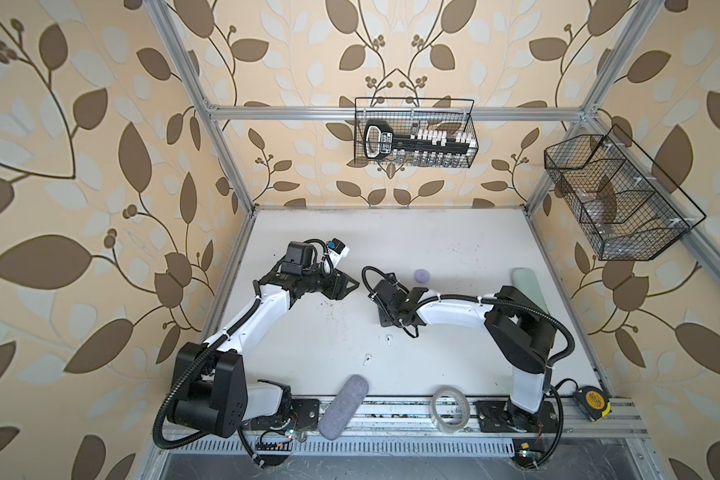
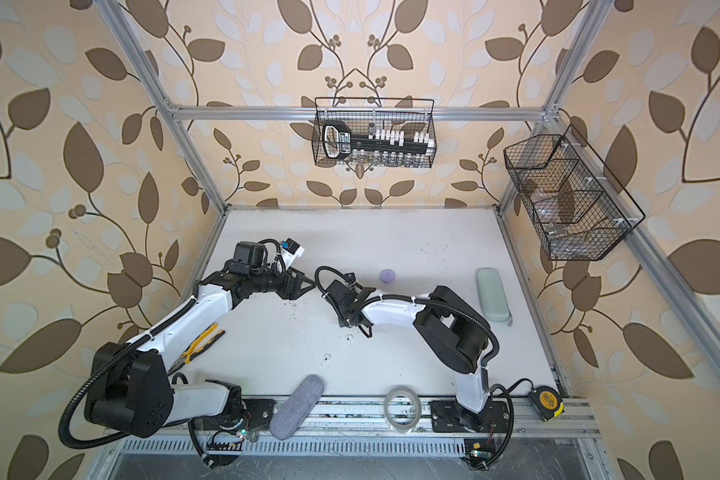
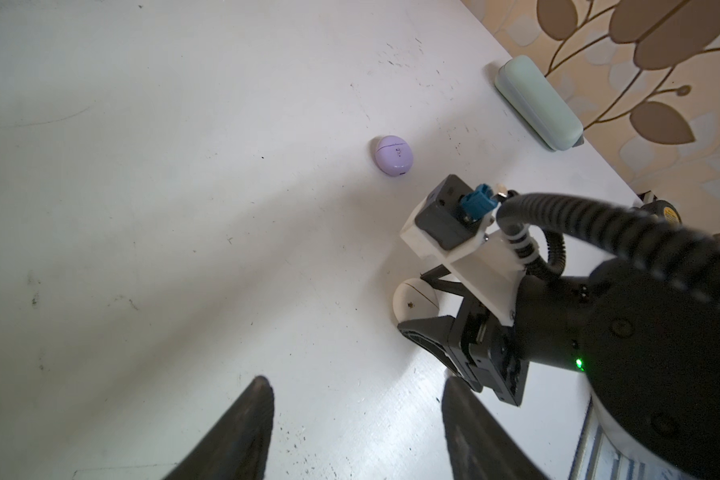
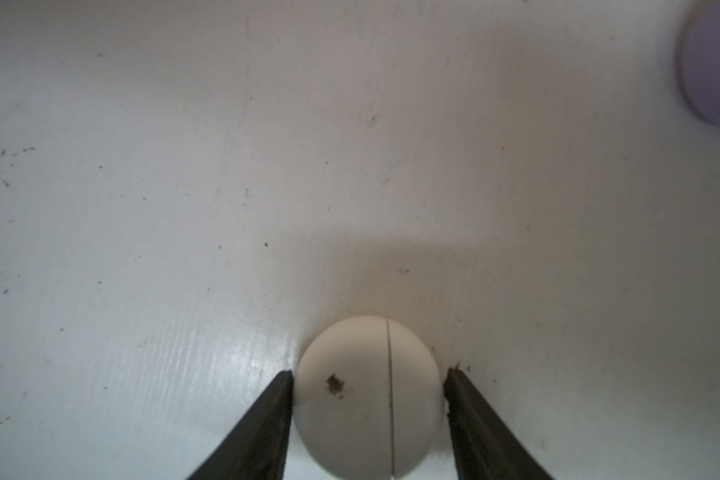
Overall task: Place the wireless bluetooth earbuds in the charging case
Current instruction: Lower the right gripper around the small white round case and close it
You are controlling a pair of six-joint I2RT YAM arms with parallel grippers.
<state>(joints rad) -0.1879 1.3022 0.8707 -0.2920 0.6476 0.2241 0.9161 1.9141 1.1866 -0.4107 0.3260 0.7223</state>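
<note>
Top views, near rail: grey fabric case (image 1: 344, 405), closed, contents unseen. Just beyond it, the white earbuds (image 1: 389, 340) lie loose on the table (image 1: 433, 232), two of them, near each other and not in any case.

Mid-table: my right gripper (image 4: 368, 374) sits low around the white charging case (image 4: 366, 415). One pad touches its side, the other touches or is just off it, so I cannot tell whether it is squeezing. The case rests on the table, closed. My left gripper (image 3: 356, 382) is released and empty, to the left of it.

Step, as I read it: secure the case for opening.
- Close gently. The round shell could pop out from between slanted fingers.
- The seam runs between the pads, one pad per half, so a hard squeeze would clamp the lid shut. Better to hold one half and leave the lid to the left arm.

Farther: lilac charging case (image 3: 393, 156), closed. No lilac earbuds are visible, and I cannot tell whether they are inside. Far right: mint case (image 2: 492, 300), closed.

Walls: the far wire basket (image 1: 416, 99) holds a black bar with white blocks. The right wire basket (image 1: 659, 170) holds something clear that I cannot identify.
</note>
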